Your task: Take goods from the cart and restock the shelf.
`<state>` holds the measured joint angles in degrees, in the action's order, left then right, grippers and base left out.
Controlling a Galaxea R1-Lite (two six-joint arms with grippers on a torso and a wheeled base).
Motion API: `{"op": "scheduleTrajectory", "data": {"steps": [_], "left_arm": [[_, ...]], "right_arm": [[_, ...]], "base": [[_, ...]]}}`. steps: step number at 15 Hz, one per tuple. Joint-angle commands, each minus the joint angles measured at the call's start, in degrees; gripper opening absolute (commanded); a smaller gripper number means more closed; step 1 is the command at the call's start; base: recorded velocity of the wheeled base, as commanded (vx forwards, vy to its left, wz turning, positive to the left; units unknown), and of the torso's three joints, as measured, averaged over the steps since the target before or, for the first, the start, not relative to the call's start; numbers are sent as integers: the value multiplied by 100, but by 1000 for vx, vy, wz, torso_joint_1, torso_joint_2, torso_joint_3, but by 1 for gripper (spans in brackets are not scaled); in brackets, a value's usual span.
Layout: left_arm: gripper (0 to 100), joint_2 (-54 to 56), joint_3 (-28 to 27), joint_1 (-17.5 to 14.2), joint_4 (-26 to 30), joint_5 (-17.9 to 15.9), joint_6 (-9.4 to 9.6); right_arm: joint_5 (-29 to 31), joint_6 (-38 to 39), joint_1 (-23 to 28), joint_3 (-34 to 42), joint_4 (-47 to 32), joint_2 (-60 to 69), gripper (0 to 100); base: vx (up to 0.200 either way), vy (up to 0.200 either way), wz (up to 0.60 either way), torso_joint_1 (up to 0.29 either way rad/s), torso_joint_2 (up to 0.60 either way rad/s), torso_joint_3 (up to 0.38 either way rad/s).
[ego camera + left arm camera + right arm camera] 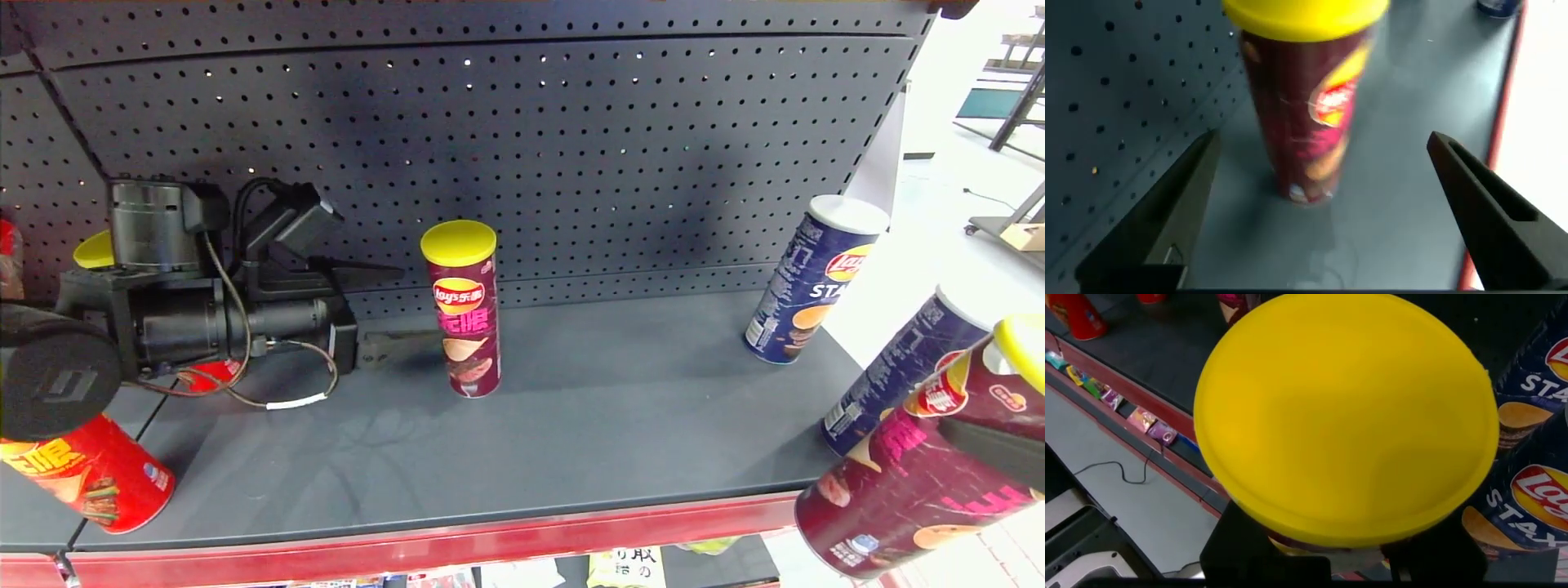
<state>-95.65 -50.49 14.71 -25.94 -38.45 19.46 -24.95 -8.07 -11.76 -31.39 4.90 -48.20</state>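
- Right gripper [988,445], lower right of the head frame: fingers closed on the held can [898,490], seen as a dark band across its maroon body. The can hangs tilted just past the shelf lip [408,543]. Its long axis runs from the base at lower left to the yellow lid at upper right, and the frame edge cuts it off.
- Right wrist view: the held can's lid [1347,416] faces the camera, so the axis runs along the line of sight. The body and the fingertips are hidden behind it.
- Red can [90,482], lower left: on the shelf [612,425], its top covered by the left arm.
- Near blue can [898,376], right edge: partly behind the held can, its base hard to make out.
- Left gripper [412,309], left of centre: fingers point toward frame right. The left wrist view shows them spread wide and holding nothing [1323,140].
- Standing can [465,310], centre: maroon, upright on the shelf with its yellow lid up, just beyond the left fingertips. In the left wrist view [1306,106] its lid is cut off at the top.
- Yellow lid [94,249]: behind the left gripper; what lies under it is hidden.
- Far blue can [816,278], right rear: upright, white lid up.
- Pegboard [571,147]: backs the shelf.
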Motion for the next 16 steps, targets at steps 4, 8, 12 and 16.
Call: {"op": "scheduleTrajectory", "data": {"steps": [4,8,12,16], "left_arm": [[100,-525,-541,-4,-7,-22,-47],[100,-701,-883,32,-16,-93,-91],[100,-903,-1200,260,-16,-233,-232],[100,-1149,-1375,278,-25,-233,-232]], "right_arm": [[-1,-2,-1,28,2,4,0],[-1,-2,-1,45,2,-5,0],[-1,-2,7,54,2,-14,0],[-1,-2,7,10,2,-84,0]], "base": [[0,0,0,0,0,0],[0,0,0,0,0,0],[0,0,0,0,0,0],[0,0,0,0,0,0]]}}
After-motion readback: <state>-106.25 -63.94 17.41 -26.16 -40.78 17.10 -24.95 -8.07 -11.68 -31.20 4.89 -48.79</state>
